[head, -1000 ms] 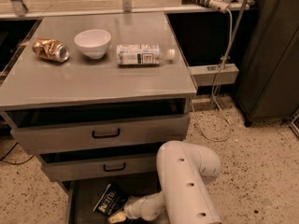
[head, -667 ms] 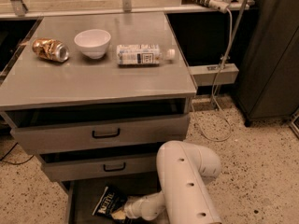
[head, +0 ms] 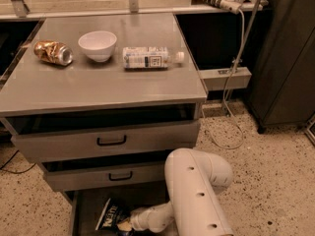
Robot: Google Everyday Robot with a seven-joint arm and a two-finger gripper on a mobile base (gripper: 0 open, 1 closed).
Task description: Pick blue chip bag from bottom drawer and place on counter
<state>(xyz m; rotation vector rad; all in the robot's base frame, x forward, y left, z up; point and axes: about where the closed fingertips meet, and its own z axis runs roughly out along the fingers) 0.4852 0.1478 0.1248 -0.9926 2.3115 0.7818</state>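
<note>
Claw (head: 125, 225) beside blue chip bag (head: 109, 213), white lettering

Crinkly dark navy chip bag (head: 109, 214), white lettering, tilted in open grey metal bottom drawer (head: 84, 206), gripper (head: 123, 225) at its lower edge. Flat grey metal counter (head: 98, 85) above.

White print on the blue chip bag (head: 109, 214), beside the hand (head: 124, 225), cannot be read.
</note>
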